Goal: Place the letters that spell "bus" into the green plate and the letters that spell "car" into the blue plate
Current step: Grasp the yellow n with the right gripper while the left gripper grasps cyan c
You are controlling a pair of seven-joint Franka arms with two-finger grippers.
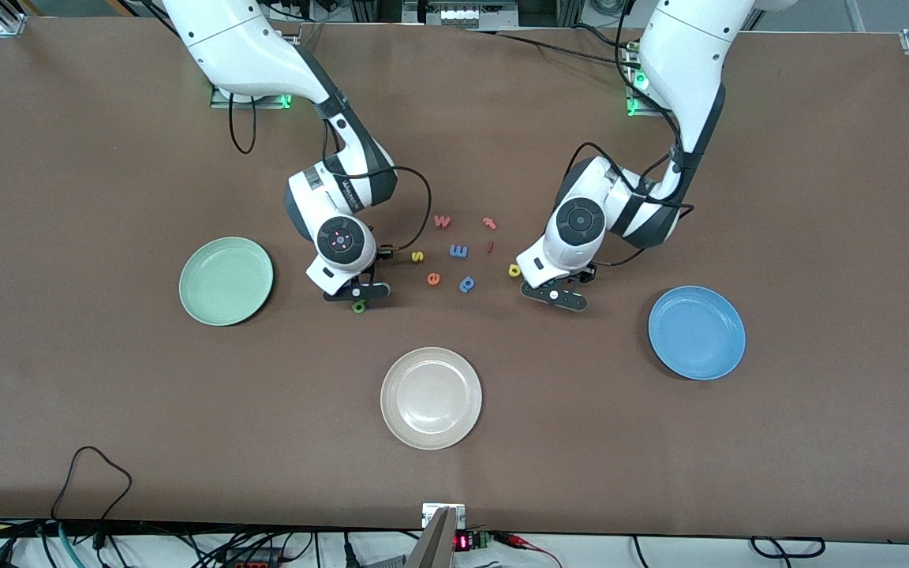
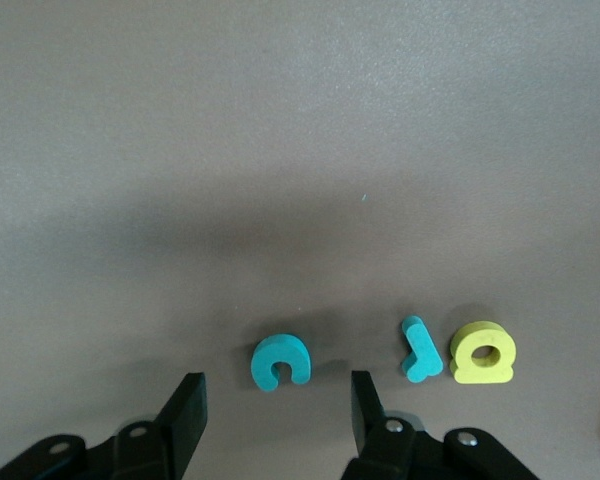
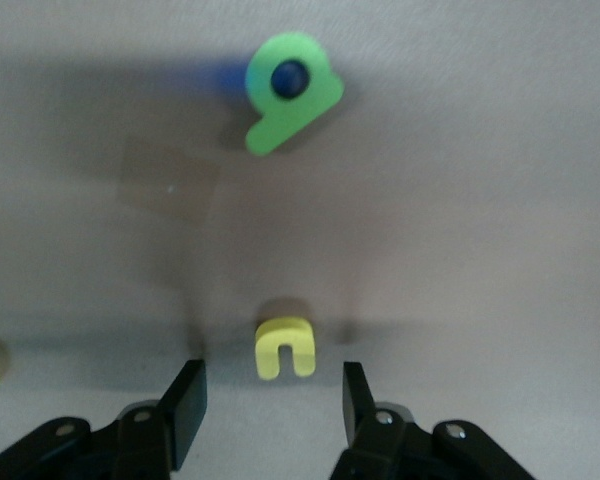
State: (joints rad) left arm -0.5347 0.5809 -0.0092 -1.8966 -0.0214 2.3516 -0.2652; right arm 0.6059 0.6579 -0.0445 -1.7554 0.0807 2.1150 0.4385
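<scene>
From the front camera, the loose letters lie in the middle of the table. The green plate [image 1: 226,282] is at 9 o'clock from them, the blue plate [image 1: 696,332] at 4 o'clock, and a beige plate [image 1: 431,397] at 6 o'clock. All three plates have nothing in them. In the heap I see a red w [image 1: 442,221], a red t [image 1: 490,223], a blue m [image 1: 459,251], an orange e [image 1: 433,278], a blue p [image 1: 467,283] and the yellow s [image 1: 417,255]. Both arms bend down from their bases, with their claws pointing at the table. My right claw [image 3: 270,385] is low over the u [image 3: 284,349]. It is open, with a finger on each side of the u, not touching. The b [image 3: 290,90] lies near. My left claw [image 2: 278,400] is open around the c [image 2: 280,361] and holds nothing. The r [image 2: 420,349] and a [image 2: 482,352] lie beside the c.
</scene>
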